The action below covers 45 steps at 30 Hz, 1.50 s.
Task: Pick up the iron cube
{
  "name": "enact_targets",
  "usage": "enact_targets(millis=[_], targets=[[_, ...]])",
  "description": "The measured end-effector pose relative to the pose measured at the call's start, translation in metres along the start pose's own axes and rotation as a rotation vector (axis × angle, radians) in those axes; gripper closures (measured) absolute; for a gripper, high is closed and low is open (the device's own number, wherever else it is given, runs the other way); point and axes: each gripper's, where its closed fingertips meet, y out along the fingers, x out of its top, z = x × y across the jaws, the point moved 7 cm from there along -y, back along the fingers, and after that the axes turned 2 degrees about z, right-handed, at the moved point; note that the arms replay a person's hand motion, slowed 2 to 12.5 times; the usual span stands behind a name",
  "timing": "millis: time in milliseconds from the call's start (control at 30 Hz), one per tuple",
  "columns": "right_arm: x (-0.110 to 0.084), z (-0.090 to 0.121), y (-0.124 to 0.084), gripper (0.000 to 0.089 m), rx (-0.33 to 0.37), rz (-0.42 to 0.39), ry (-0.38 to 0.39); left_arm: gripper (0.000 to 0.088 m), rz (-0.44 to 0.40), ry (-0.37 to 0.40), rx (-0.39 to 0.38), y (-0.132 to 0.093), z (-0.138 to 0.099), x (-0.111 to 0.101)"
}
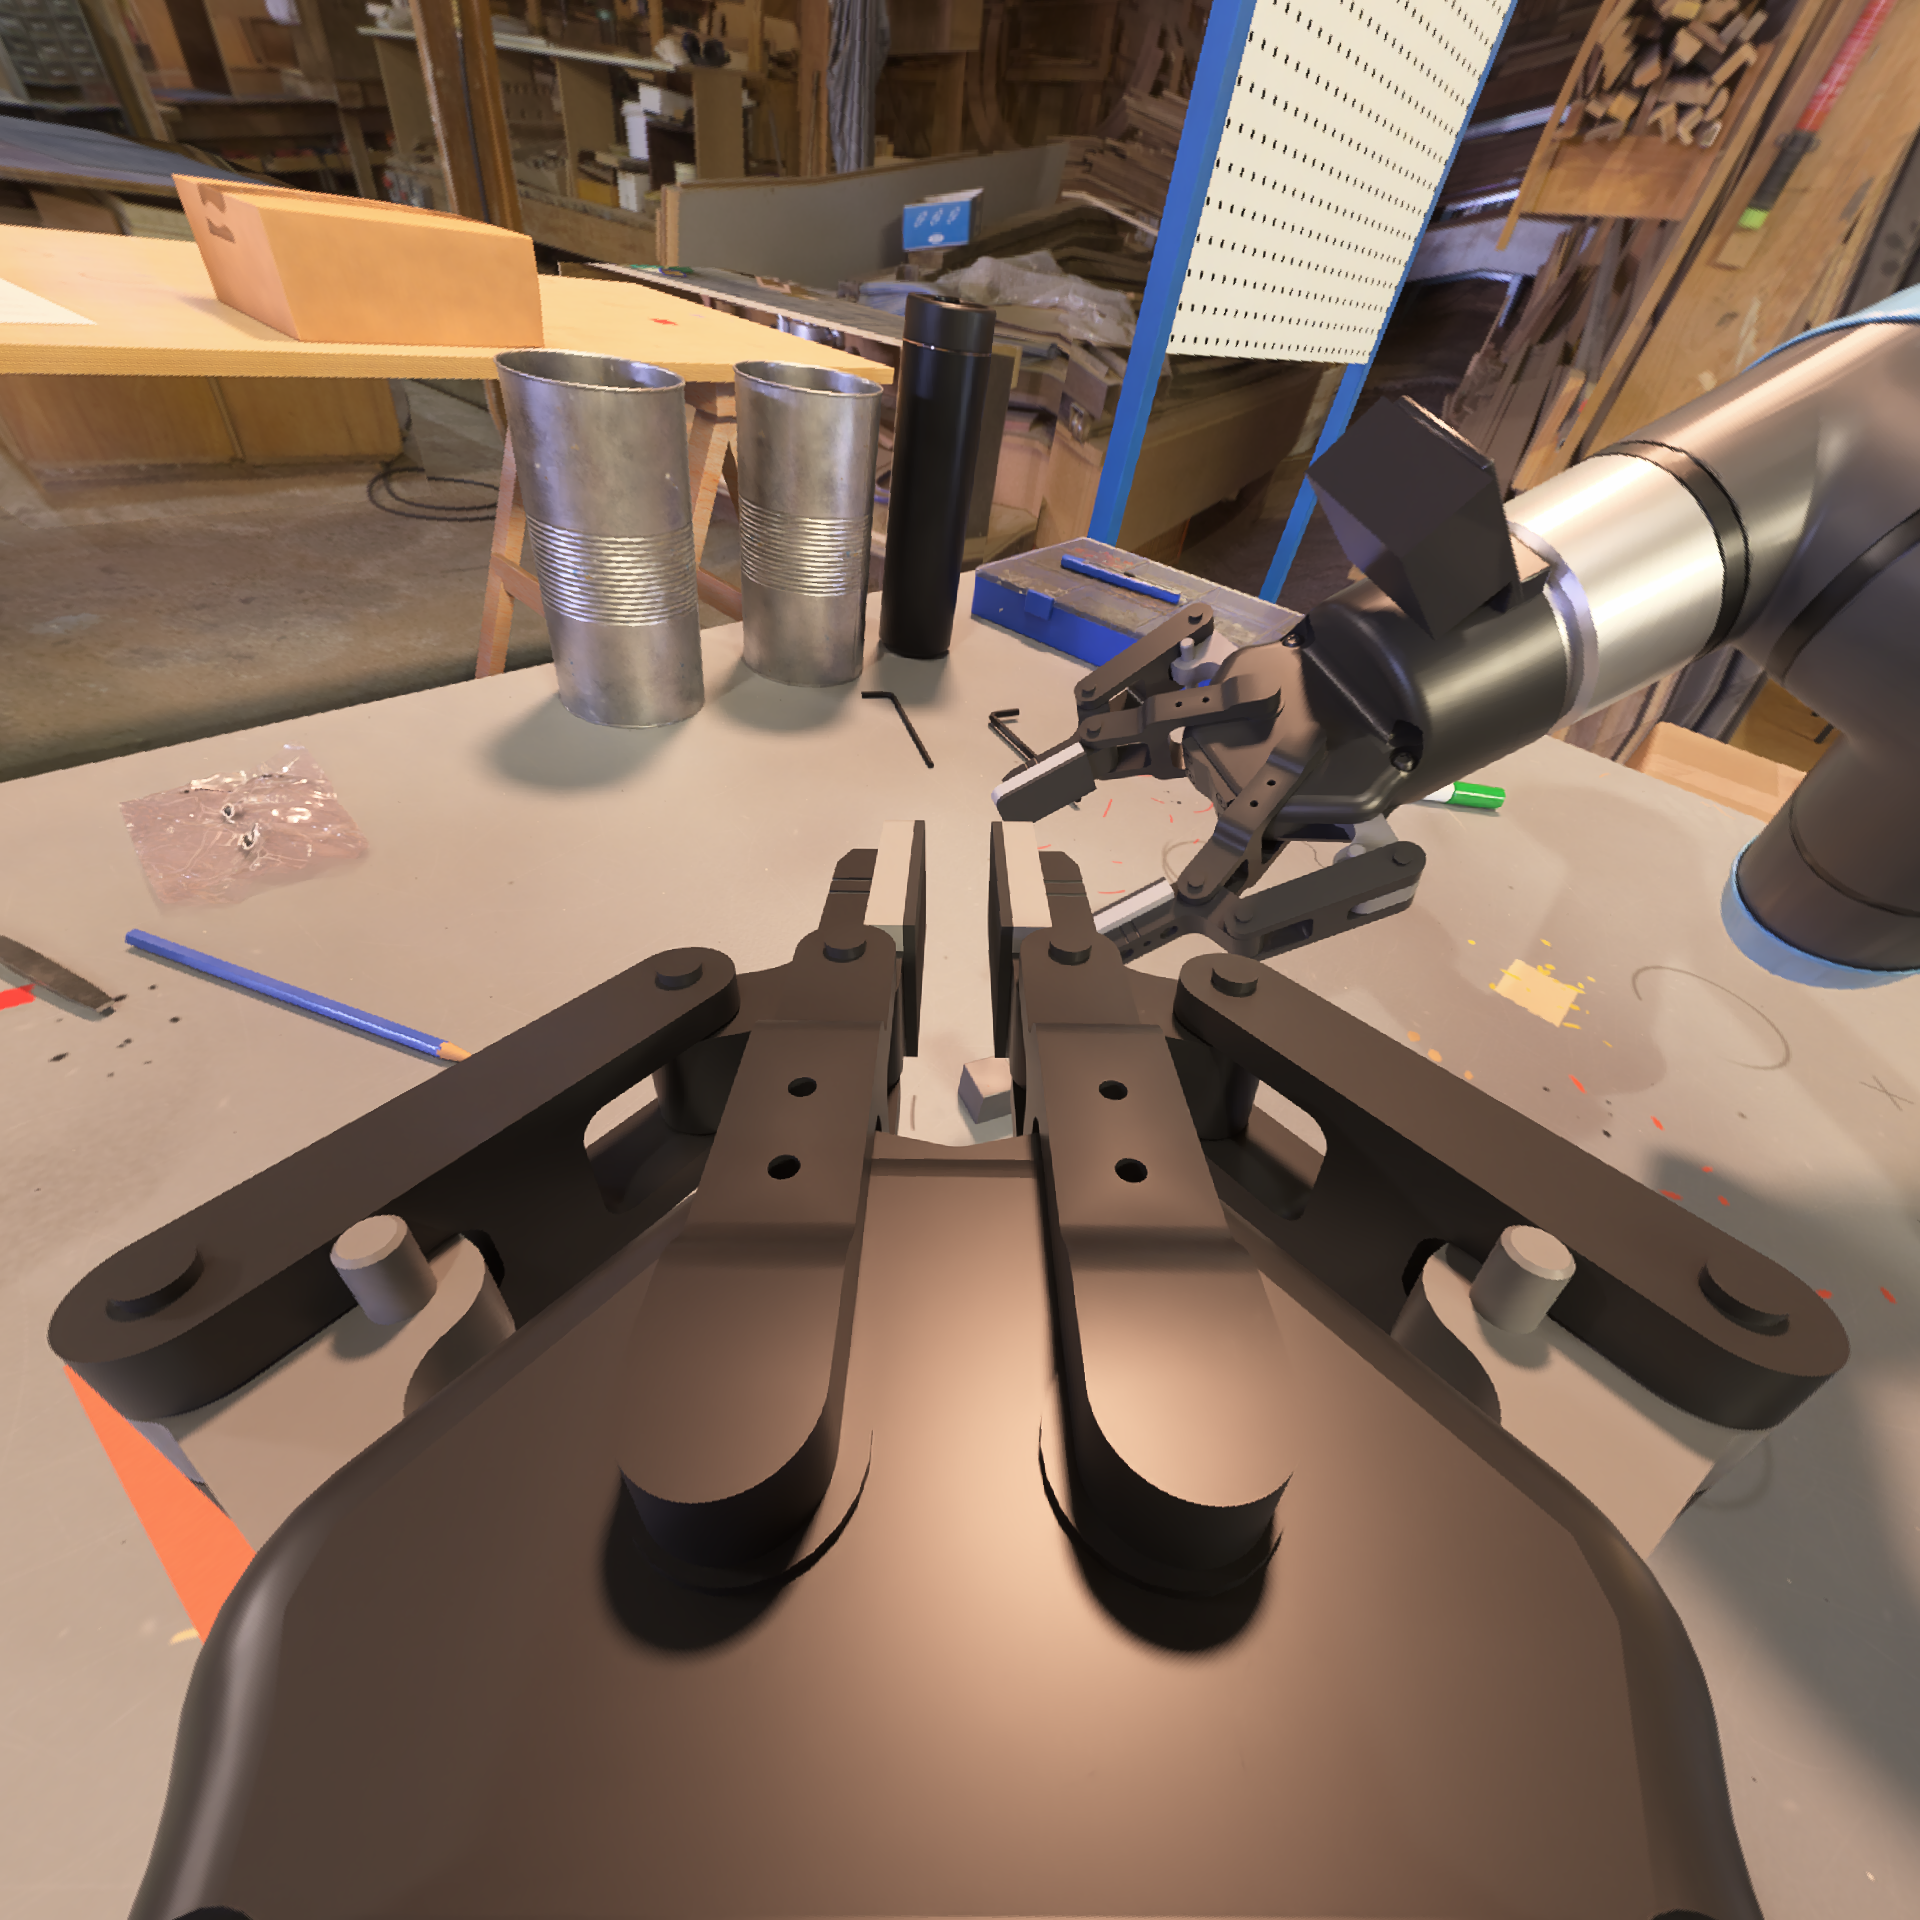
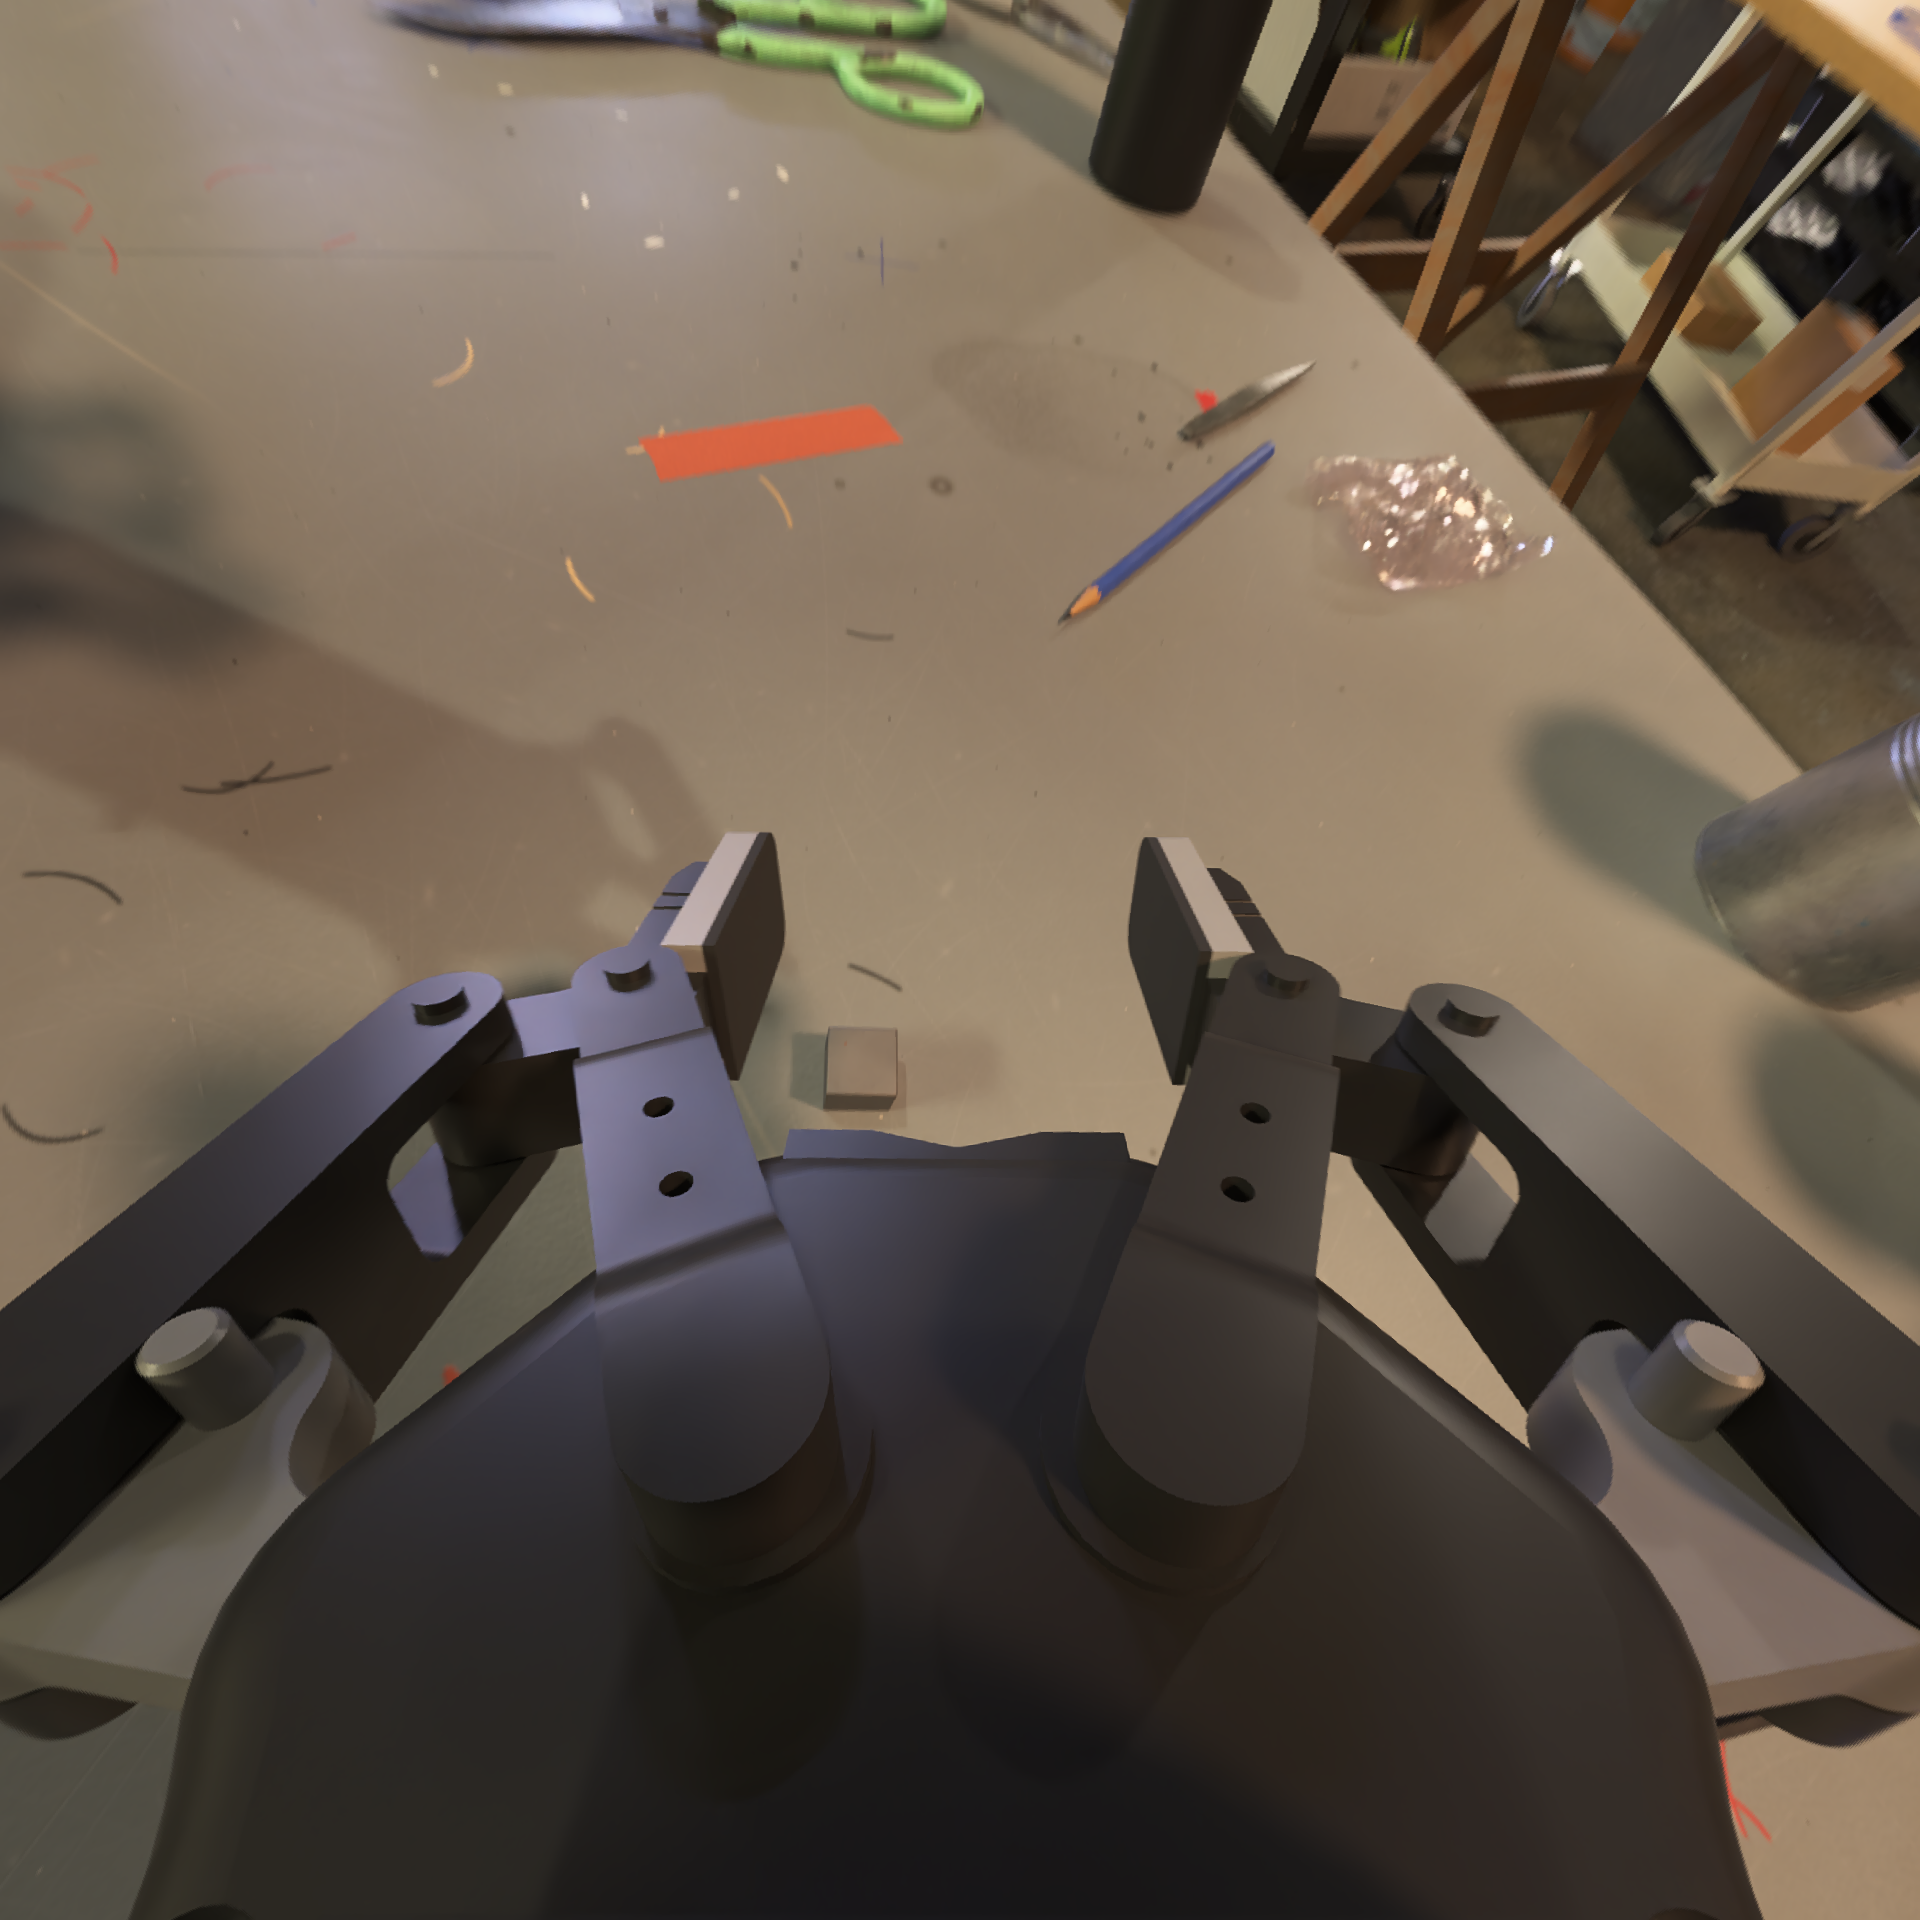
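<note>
The iron cube is a small grey block lying on the grey table. In the right wrist view it sits low between the fingers of my right gripper, which is open and empty above it, touching nothing. My left gripper has its pads almost together with only a narrow gap and holds nothing. Through that gap, near the palm, the cube shows on the table below. The right gripper also shows in the left wrist view, open, just beyond my left fingertips.
Two metal cups, a black cylinder and a blue box stand at the back. Hex keys, a blue pencil, a plastic bag, a blade and green scissors lie around.
</note>
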Motion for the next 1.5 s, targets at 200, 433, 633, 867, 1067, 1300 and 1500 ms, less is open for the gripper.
enact_targets(millis=[200,433,633,867,1067,1300,1500], targets=[[-0.018,0.006,0.010,0.0185,0.038,0.116,0.021,0.0771,0.012,0.004,-0.010,0.002,-0.001,-0.005],[-0.041,0.015,0.027,0.0216,0.089,0.213,0.037,0.0772,0.017,0.004,-0.021,0.005,-0.001,-0.009],[-0.057,0.020,0.041,0.0226,0.100,0.278,0.027,0.0772,0.018,0.002,-0.032,0.007,-0.002,-0.012],[-0.067,0.020,0.052,0.0309,0.089,0.306,0.024,0.0772,0.019,-0.001,-0.040,0.008,-0.003,-0.015],[-0.068,0.021,0.061,0.0457,0.116,0.281,0.054,0.0772,0.015,-0.005,-0.040,0.008,-0.003,-0.016],[-0.068,0.019,0.065,0.0688,0.127,0.251,0.071,0.0772,0.012,-0.010,-0.038,0.008,-0.002,-0.018],[-0.070,0.016,0.066,0.0692,0.155,0.227,0.134,0.0773,0.008,-0.012,-0.036,0.009,-0.002,-0.019]])
